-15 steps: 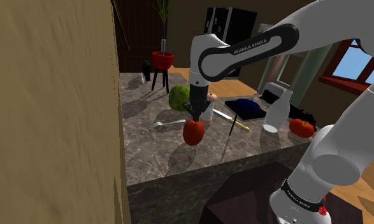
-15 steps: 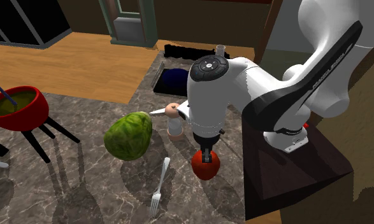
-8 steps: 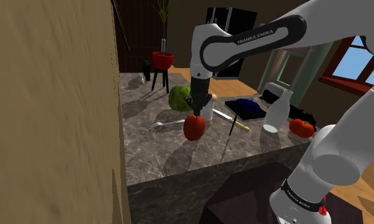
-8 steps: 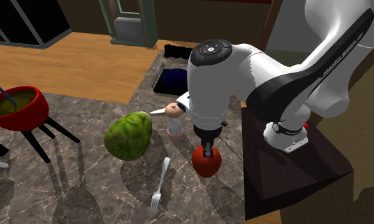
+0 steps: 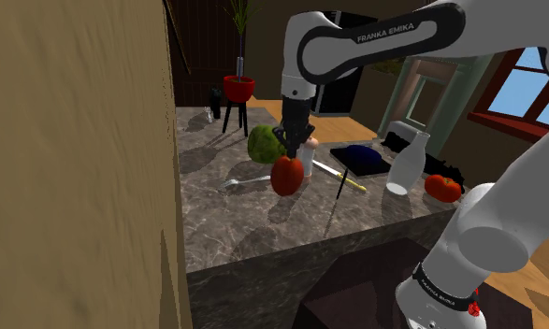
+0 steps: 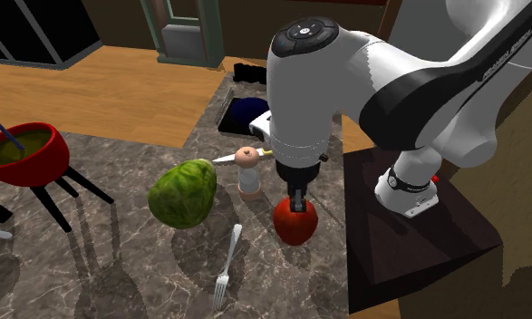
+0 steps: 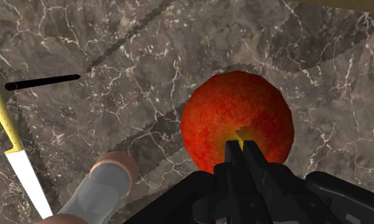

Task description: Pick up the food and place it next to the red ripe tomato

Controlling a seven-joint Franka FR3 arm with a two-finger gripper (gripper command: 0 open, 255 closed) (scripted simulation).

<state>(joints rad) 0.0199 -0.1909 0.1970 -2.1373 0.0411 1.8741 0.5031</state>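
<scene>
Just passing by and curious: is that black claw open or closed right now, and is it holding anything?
Gripper: closed, holding the red round fruit by its top.

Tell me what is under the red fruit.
The dark marble counter, with air between: the end effector holds the red fruit up. The patch directly below is covered.
</scene>
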